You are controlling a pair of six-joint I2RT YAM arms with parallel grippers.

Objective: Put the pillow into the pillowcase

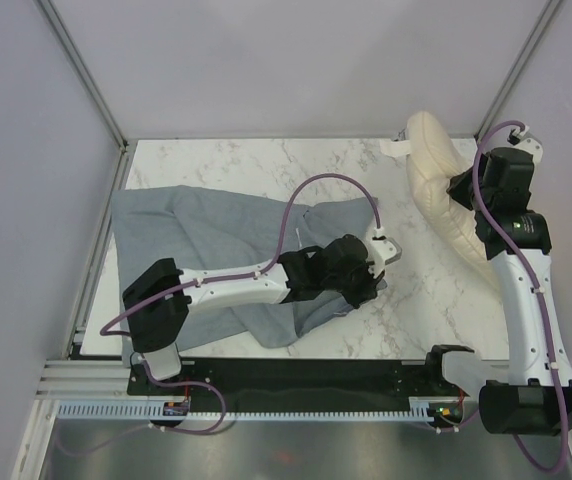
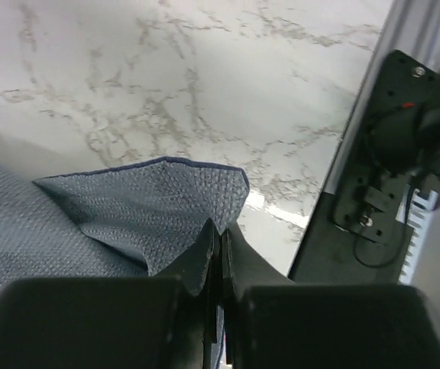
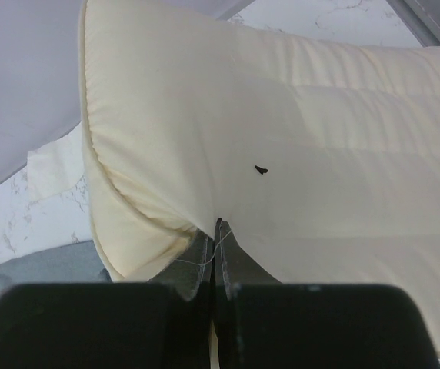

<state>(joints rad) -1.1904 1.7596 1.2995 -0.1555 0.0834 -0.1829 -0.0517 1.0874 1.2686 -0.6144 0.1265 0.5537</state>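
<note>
Seen from above, the marble table [image 1: 266, 170] carries the pillowcase [image 1: 206, 235], grey side up and spread toward nine o'clock. The pillow [image 1: 436, 170] is held up, bent, at two o'clock, well apart from it. Only the wrist views show the grips. The left gripper [image 2: 220, 234] has its jaws pressed together on a fold of pillowcase near the dark hem. The right gripper [image 3: 217, 231] pinches the pillow's cream cover, jaws closed. A small black fleck [image 3: 260, 169] on the pillow shows in the right wrist view alone.
</note>
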